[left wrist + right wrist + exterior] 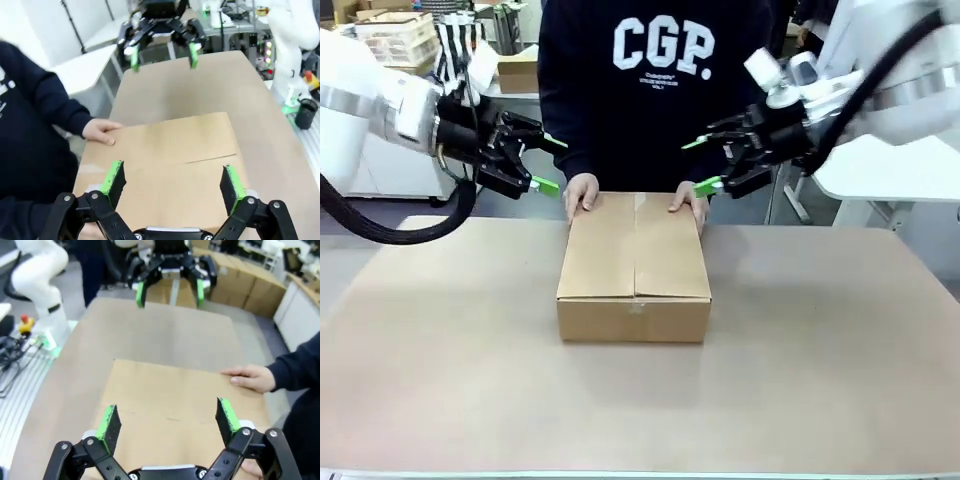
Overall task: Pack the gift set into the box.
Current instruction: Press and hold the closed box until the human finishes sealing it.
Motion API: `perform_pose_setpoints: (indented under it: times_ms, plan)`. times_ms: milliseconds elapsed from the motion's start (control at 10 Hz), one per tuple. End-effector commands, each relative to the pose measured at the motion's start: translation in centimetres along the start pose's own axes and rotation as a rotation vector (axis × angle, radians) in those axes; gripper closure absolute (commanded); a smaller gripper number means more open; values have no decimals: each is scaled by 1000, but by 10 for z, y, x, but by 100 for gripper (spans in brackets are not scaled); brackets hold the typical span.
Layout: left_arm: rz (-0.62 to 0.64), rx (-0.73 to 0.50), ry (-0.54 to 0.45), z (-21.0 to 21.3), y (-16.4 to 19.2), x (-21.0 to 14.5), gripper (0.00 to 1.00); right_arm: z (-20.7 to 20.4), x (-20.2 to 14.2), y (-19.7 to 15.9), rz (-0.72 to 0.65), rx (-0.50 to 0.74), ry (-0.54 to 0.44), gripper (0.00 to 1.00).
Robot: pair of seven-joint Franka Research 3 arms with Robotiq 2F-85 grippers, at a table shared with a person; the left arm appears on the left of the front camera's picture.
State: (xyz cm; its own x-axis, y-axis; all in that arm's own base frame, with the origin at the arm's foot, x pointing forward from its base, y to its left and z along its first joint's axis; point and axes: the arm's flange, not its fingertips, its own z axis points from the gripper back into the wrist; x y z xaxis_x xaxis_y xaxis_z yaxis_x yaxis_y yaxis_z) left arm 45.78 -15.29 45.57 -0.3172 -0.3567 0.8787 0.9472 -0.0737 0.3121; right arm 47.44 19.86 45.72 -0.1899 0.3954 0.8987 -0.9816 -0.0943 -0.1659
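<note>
The box (635,262) is a plain brown carton in the middle of the table, its top flaps folded shut. A person's two hands (581,192) rest on its far edge. My left gripper (552,164) hovers open above the table to the left of the box's far end. My right gripper (702,165) hovers open to the right of that end. In the left wrist view, the box top (175,165) lies under my open left gripper (174,180). The box (170,410) also sits below my open right gripper (169,421) in the right wrist view. The gift set is out of view.
Brown paper covers the table (820,380), with bare room to the left, right and front of the box. The person in a dark sweatshirt (655,80) stands at the far edge. White tables and stacked cartons stand beyond.
</note>
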Motion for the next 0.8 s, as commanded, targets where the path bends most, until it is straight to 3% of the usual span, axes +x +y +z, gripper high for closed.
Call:
perform_pose_setpoints:
  times_ms: [0, 100, 400, 700]
  plan:
    - [-10, -2, -127, -11, 14, -42, 0, -29, -36, -18, -25, -10, -83, 0]
    - [6, -12, -107, -24, 13, -58, 0, -46, -53, -17, -72, 11, -93, 0]
    - [146, -85, -171, -65, 7, -89, 0, -79, -83, 4, -116, 83, -97, 0]
    - [248, -118, -157, -83, -7, -116, 0, -94, -123, 18, -166, 66, -77, 0]
